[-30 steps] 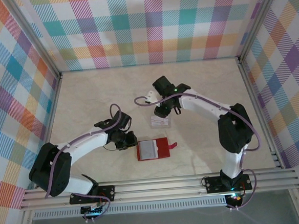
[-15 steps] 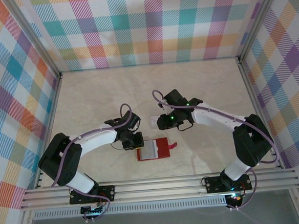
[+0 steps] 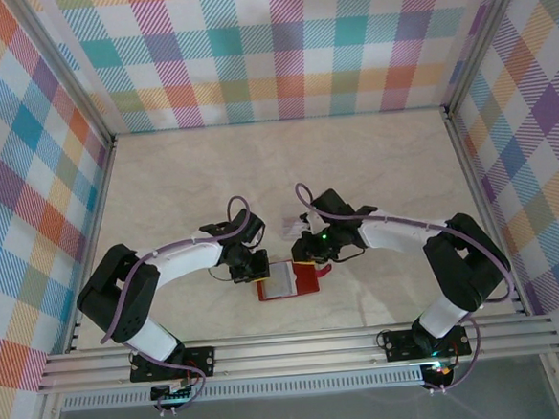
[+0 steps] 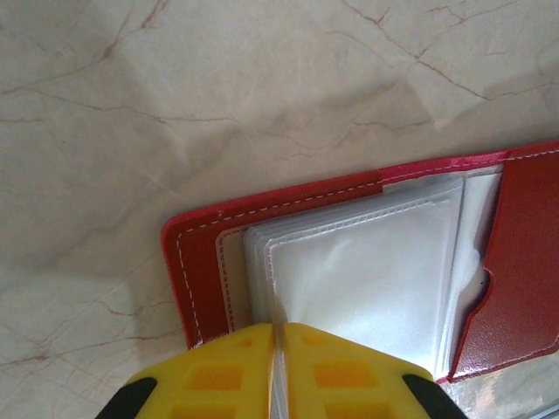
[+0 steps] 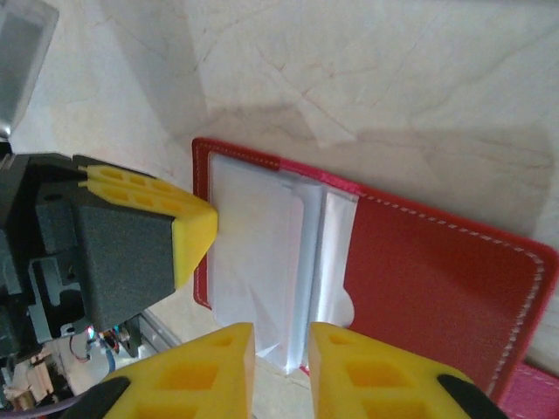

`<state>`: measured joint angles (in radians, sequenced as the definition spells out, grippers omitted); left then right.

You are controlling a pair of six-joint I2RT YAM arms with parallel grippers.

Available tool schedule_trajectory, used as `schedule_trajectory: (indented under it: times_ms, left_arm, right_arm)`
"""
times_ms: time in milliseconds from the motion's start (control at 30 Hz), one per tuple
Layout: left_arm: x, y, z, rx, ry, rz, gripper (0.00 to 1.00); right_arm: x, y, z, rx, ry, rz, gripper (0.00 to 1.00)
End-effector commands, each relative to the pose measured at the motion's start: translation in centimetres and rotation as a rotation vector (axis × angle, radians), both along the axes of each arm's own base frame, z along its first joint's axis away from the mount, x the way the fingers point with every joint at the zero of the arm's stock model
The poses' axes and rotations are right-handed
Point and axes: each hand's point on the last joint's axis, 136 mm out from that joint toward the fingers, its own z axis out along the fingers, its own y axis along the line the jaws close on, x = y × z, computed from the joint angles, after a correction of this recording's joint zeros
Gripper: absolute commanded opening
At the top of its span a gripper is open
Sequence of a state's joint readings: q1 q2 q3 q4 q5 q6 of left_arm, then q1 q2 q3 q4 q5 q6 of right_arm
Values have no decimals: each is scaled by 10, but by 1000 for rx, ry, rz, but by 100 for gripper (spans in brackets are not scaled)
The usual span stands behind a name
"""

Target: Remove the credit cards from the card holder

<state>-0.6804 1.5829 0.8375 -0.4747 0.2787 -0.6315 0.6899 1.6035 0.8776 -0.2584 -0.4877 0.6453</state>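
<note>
Marbled tbl (image 3: 181,178), plaid walls (image 3: 278,47), card holder (image 3: 307,280) open

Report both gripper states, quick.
Left gripper: shut, at the card holder edge, no clear grasp.
Right gripper: open over the card holder, holding nothing.

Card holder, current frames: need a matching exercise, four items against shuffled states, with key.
Items
1. card holder
2. left gripper
3. right gripper
4. pockets

States
A. jaws slightly apart
B. transparent plastic
C. jaws shut
D. lying open on the table

Pairs: 1-D, 2-C, 3-A, 4-B
</note>
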Motion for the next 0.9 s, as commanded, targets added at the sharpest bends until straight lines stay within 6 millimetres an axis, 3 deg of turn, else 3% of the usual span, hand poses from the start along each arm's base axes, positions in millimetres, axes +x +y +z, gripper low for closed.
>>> schedule_trajectory:
  times_ms: [0, 300, 600, 867]
  left_arm:
    - [-25, 20, -22, 98, 68, -18, 12]
    - [-28, 18, -26, 95, 72, -24, 7]
    - [-28, 16, -27, 101, 78, -27, 5]
    - [-27, 17, -28, 112, 68, -25, 4]
  right_arm:
    - [-10, 16, -4, 61, 55, 31, 22]
    - [-22, 24, -30, 1, 88, 49, 12]
    - [-25, 13, -47, -101, 86, 39, 10]
    - [-26, 11, -50, -110, 81, 43, 13]
